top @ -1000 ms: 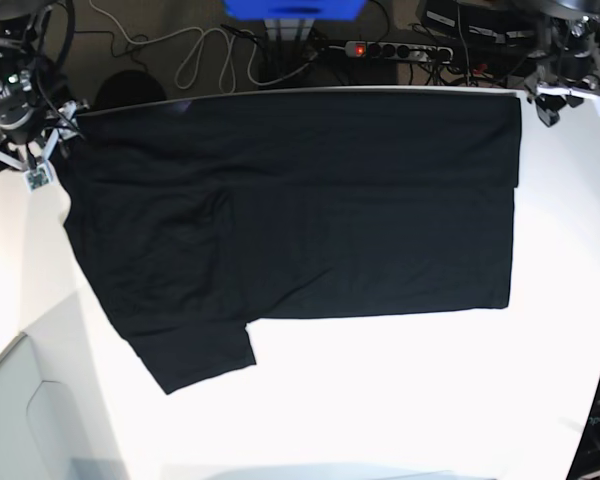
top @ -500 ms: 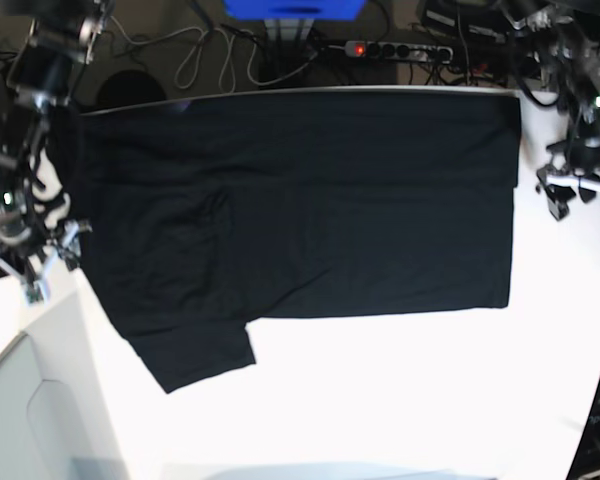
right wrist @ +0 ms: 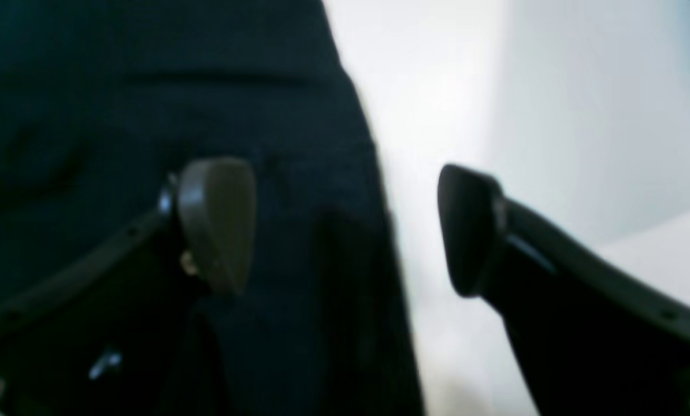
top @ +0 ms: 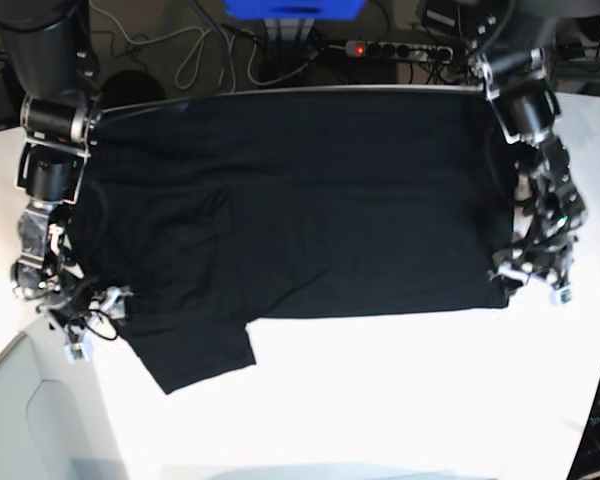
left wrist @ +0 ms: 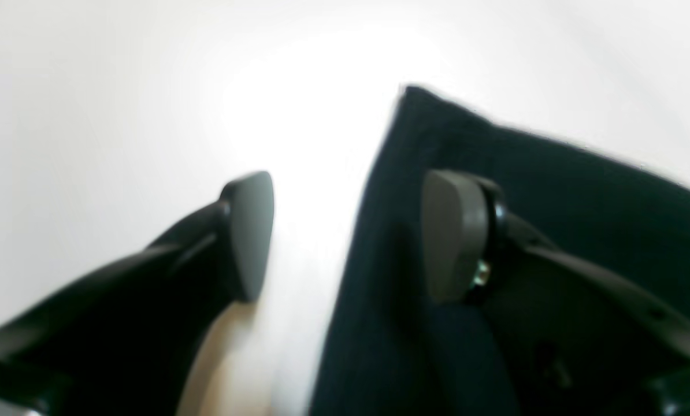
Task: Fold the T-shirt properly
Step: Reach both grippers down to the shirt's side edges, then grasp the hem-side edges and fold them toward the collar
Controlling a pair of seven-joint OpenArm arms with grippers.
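The black T-shirt (top: 300, 200) lies spread flat on the white table (top: 400, 400), plain side up, with one sleeve sticking out at the near left. My left gripper (top: 528, 282) is open at the shirt's near right corner. In the left wrist view the left gripper (left wrist: 348, 237) straddles the T-shirt's (left wrist: 553, 173) edge, one finger over cloth and one over bare table. My right gripper (top: 98, 320) is open at the shirt's left edge above the sleeve. In the right wrist view the right gripper (right wrist: 345, 228) also straddles the T-shirt's (right wrist: 148, 86) edge. Neither holds cloth.
Behind the table's far edge lie a power strip (top: 398, 48) with a red light, loose cables (top: 195, 55) and a blue object (top: 293, 8). A grey panel (top: 30, 420) sits off the table's near left corner.
Both arms have swung from the shirt's far corners down along its sides to its near part. The right gripper's jaws have widened a little. The shirt has not moved.
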